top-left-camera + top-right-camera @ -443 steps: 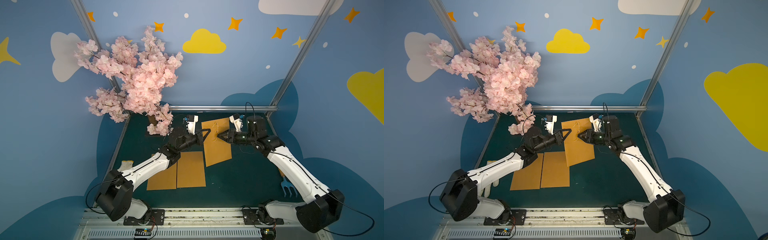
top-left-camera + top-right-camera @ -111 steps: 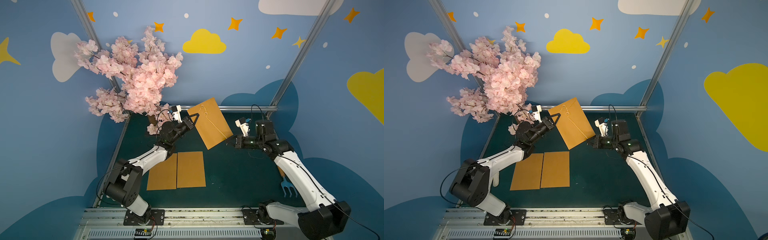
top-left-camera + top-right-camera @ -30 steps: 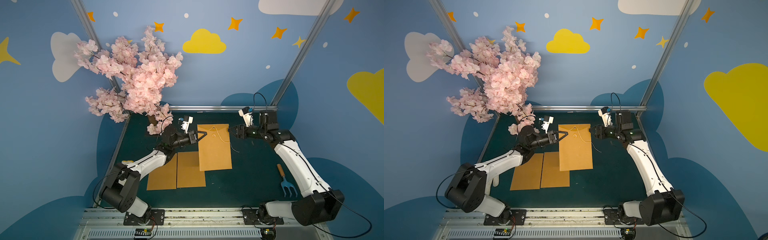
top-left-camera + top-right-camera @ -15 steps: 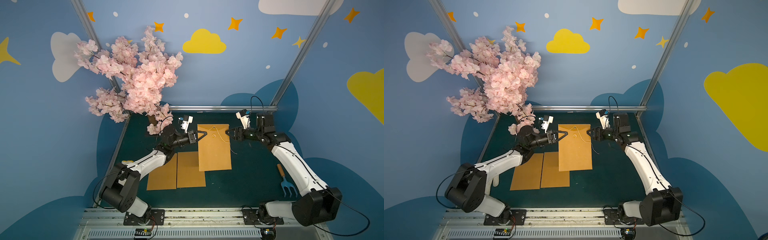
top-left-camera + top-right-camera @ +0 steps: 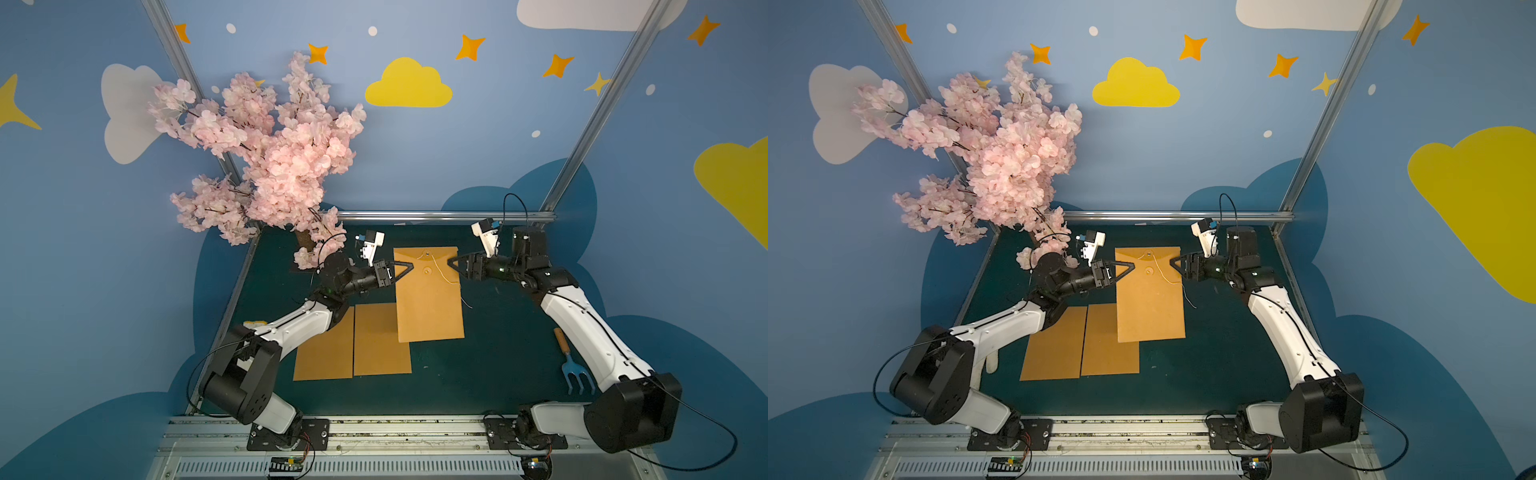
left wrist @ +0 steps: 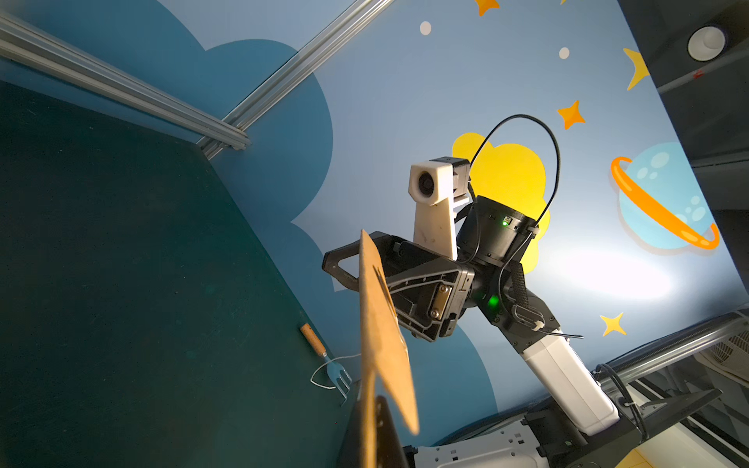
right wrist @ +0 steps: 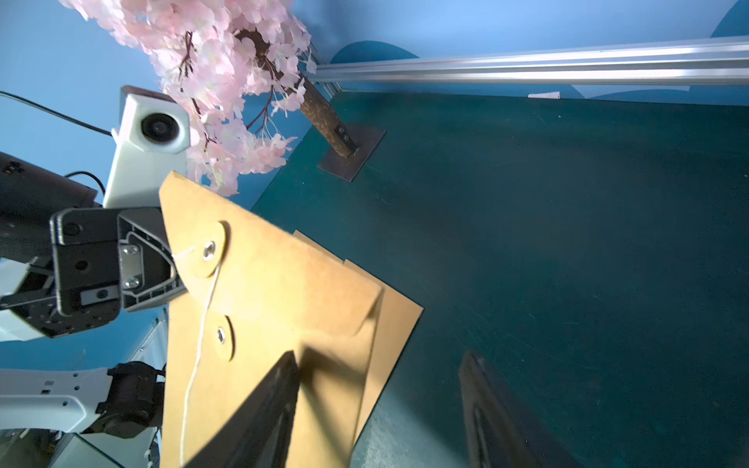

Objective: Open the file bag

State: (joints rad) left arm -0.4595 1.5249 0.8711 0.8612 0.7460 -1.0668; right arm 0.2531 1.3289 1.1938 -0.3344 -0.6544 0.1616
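Note:
The file bag (image 5: 428, 299) is a brown kraft envelope with two round buttons, held up off the green table in both top views. Its white string (image 7: 202, 308) hangs loose from the flap button (image 7: 208, 251). My left gripper (image 5: 409, 266) is shut on the bag's upper left edge; in the left wrist view the bag (image 6: 381, 324) shows edge-on. My right gripper (image 5: 451, 264) is open at the bag's upper right edge. In the right wrist view one finger (image 7: 275, 397) lies against the bag's face, the other finger (image 7: 486, 405) stands beyond its edge.
Two flat brown sheets (image 5: 324, 345) (image 5: 380, 338) lie side by side on the table, partly under the hanging bag. A blue garden fork (image 5: 575, 370) lies at the right. A pink blossom tree (image 5: 270, 166) stands at the back left. A metal rail (image 5: 444, 216) bounds the back.
My right gripper has moved slightly left at the bag's right edge. The left gripper and the bag have stayed still.

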